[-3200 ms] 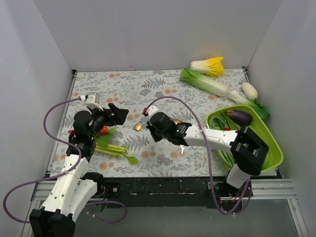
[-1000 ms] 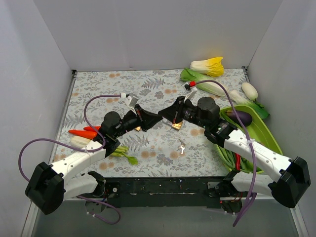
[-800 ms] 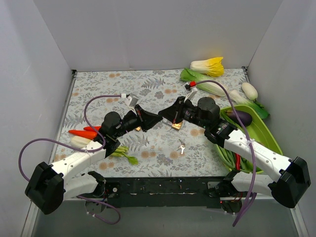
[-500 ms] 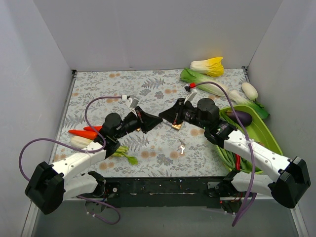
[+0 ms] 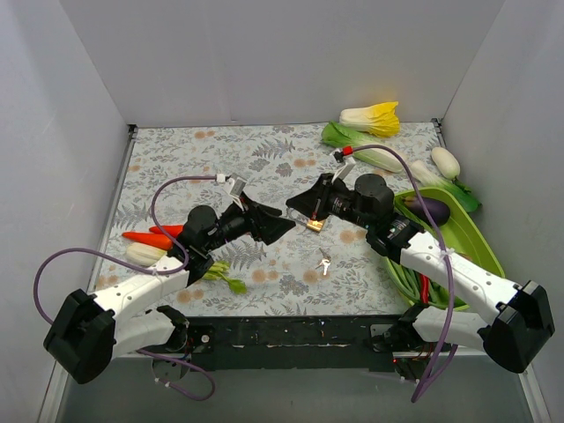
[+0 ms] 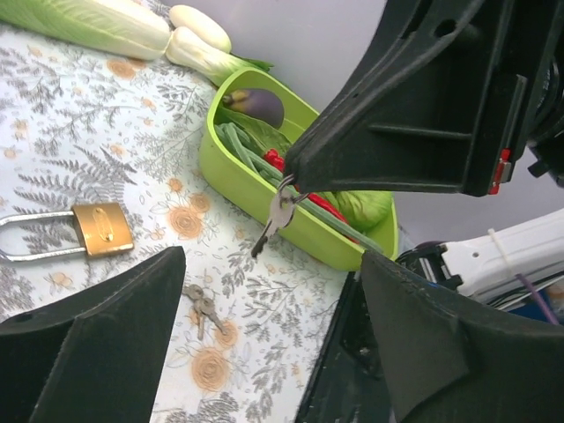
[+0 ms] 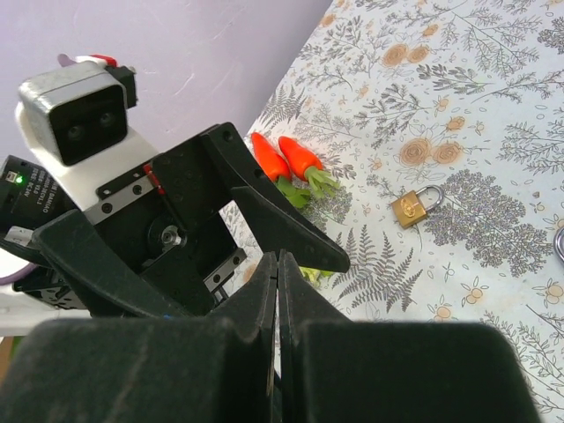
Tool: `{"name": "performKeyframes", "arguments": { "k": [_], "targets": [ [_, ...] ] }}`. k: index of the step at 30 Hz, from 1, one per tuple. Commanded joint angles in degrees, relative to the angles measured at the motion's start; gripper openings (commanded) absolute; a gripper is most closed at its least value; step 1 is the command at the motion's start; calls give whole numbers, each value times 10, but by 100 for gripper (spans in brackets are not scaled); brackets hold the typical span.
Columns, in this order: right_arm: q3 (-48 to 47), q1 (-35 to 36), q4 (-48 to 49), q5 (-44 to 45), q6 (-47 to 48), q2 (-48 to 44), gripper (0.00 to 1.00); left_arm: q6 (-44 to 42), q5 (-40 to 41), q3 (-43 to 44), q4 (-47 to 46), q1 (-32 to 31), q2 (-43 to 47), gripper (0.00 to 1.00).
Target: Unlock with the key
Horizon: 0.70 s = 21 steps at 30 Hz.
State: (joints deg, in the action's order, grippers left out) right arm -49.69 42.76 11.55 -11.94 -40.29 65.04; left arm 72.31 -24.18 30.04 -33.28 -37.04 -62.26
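Note:
My right gripper (image 5: 291, 206) is shut on a small silver key (image 6: 280, 211), which hangs from its closed fingertips above the table; in the right wrist view the fingers (image 7: 264, 291) are pressed together and the key is hidden. My left gripper (image 5: 278, 225) is open and empty, facing the right gripper tip to tip; its fingers (image 6: 88, 344) frame the left wrist view. A brass padlock with a long silver shackle (image 6: 97, 229) lies on the cloth below the right gripper (image 5: 313, 226). A second bunch of keys (image 5: 324, 262) lies on the cloth nearer me (image 6: 204, 307).
A smaller brass padlock (image 7: 414, 207) lies near two carrots (image 7: 286, 157). A green tray (image 5: 480, 256) with an eggplant and beans stands at the right. Cabbages (image 5: 370, 132) lie at the back right. Carrots and greens (image 5: 154, 238) lie at the left.
My left gripper's jaws have narrowed slightly and shifted toward the right gripper. The right gripper, holding the key, has risen.

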Motion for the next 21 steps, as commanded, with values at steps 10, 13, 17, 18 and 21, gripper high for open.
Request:
{"name": "performKeyframes", "arguments": {
  "k": [10, 13, 17, 18, 21],
  "targets": [
    [43, -3, 74, 28, 16, -25, 1, 360, 106, -10, 67, -1, 27, 86],
    [62, -3, 113, 19, 25, -24, 1, 469, 106, -16, 60, -1, 9, 87],
    [83, -3, 150, 16, 35, -23, 1, 595, 108, -34, 39, -1, 0, 88],
    [87, -3, 156, 16, 36, -24, 1, 607, 111, -38, 37, -1, 0, 88],
    [108, -3, 190, 8, 42, -22, 1, 670, 118, -60, 4, -2, -2, 89]
  ]
}}
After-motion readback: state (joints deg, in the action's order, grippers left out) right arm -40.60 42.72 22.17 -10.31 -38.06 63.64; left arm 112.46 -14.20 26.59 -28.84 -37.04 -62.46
